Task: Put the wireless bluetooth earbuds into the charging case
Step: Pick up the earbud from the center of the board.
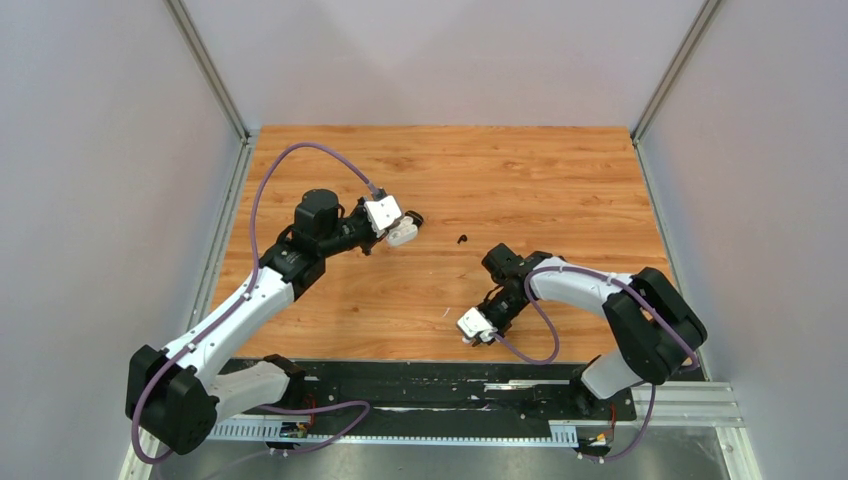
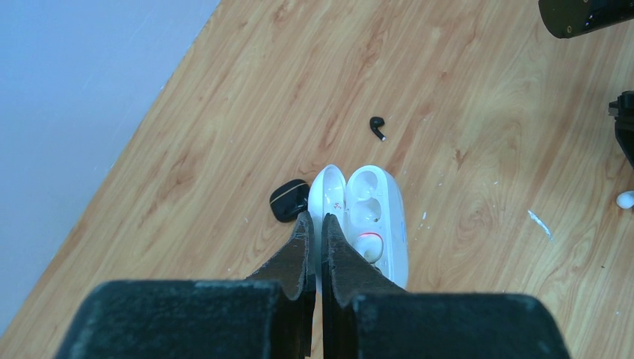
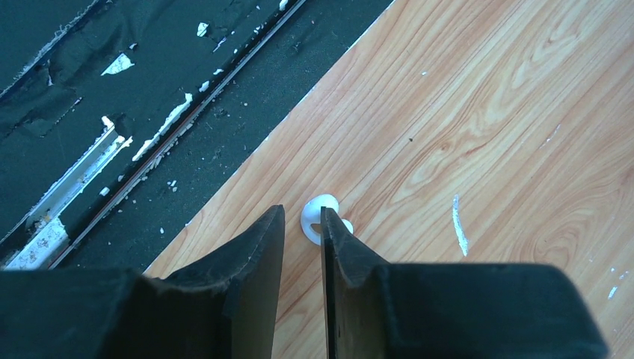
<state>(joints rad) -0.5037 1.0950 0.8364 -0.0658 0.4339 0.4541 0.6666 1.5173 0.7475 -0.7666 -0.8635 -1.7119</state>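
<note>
Your white case (image 2: 377, 209) lies open, one earbud (image 2: 368, 247) seated. Left gripper (image 2: 315, 218) pinches its lid; right gripper (image 3: 301, 212), narrowly parted, sits beside a loose white earbud (image 3: 314, 213).

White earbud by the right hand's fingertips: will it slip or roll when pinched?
Likely slippery: the white earbud looks glossy and rounded, so it could squirt out of the right hand. It is tiny against the fingers, so probably very light and easily nudged across the smooth table.
</note>
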